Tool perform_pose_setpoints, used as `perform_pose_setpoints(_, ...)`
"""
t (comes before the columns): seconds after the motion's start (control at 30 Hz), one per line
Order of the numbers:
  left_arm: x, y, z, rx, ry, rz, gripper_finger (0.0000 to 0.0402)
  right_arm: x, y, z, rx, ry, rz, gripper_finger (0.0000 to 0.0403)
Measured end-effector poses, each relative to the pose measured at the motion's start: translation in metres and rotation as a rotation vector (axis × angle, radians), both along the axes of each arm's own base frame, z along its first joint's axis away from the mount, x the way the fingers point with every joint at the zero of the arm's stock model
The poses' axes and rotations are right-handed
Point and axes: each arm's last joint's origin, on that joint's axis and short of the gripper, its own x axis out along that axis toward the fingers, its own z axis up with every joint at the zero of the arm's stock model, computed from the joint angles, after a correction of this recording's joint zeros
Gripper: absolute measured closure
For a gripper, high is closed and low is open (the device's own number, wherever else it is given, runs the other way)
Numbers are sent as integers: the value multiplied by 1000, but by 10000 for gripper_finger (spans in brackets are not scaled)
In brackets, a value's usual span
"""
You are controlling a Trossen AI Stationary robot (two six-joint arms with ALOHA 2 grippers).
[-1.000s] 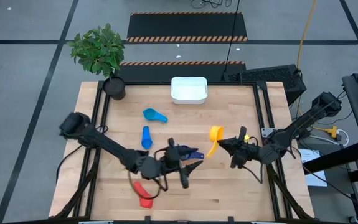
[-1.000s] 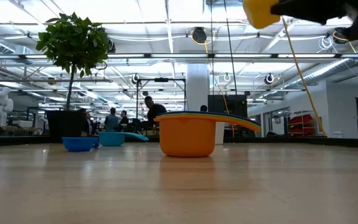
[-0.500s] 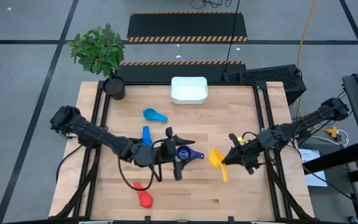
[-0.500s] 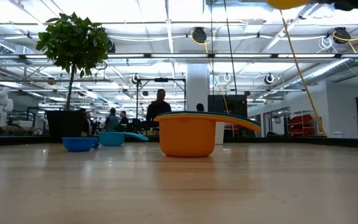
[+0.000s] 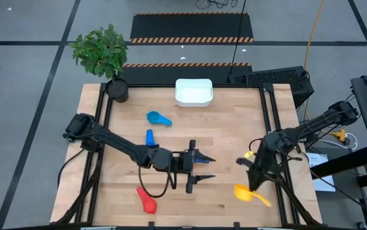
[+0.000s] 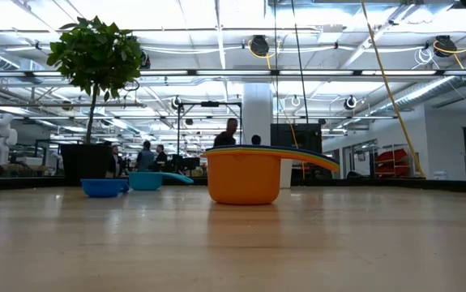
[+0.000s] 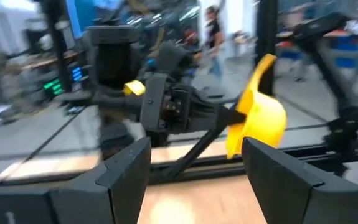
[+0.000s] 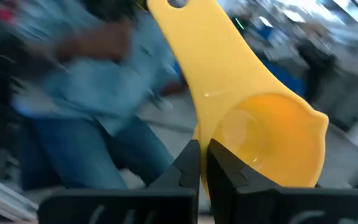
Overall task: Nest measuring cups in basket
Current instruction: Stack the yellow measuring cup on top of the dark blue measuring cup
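While the left gripper [image 5: 199, 169] hangs over the middle of the table [image 5: 234, 121] with its fingers [image 7: 126, 171] spread apart and nothing between them, the right gripper [image 5: 252, 185] sits near the table's right front corner, clamped on the yellow cup [image 5: 250, 193]. In the right wrist view its two fingers [image 8: 188, 168] press together on the cup's rim where the handle meets the bowl, and the handle sticks out away from the wrist. The left wrist view looks across at the right arm and shows the same cup [image 7: 259, 121] held clear of the wood.

The basket [image 5: 193, 92] stands at the far edge of the table, middle of that side, with nothing visible inside it. A light blue cup [image 5: 158, 118] lies just in front of it to the left, and a blue cup [image 5: 149, 137] lies a little nearer, beside the left arm. A dark blue cup [image 5: 191, 158] shows only in part, just beside the left gripper. A red cup [image 5: 147, 200] lies near the front edge on the left side.

In the low view an orange cup [image 6: 244, 177] stands upright on the wood with coloured rims stacked in it and a handle reaching right; the two blue cups [image 6: 104, 187] rest farther back. A potted plant [image 5: 103, 54] stands at the far left corner. People [image 6: 227, 136] show in the room beyond.
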Motion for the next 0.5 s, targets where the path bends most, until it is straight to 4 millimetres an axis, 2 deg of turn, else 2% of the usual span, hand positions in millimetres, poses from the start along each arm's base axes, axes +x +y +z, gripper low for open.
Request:
perform_pose_setpoints(0.1,7,3,-5,-18,-52,-70,147,3,4,1,33,-35,150,401)
perform_pose_setpoints(0.23,15,7,-13,-36,-104,-127,147,12,9,-3,53,-51,267,401)
perform_pose_setpoints(0.5,14,4,-14,-21,-101,-201,147,33,8,-19,55,-24,255,401)
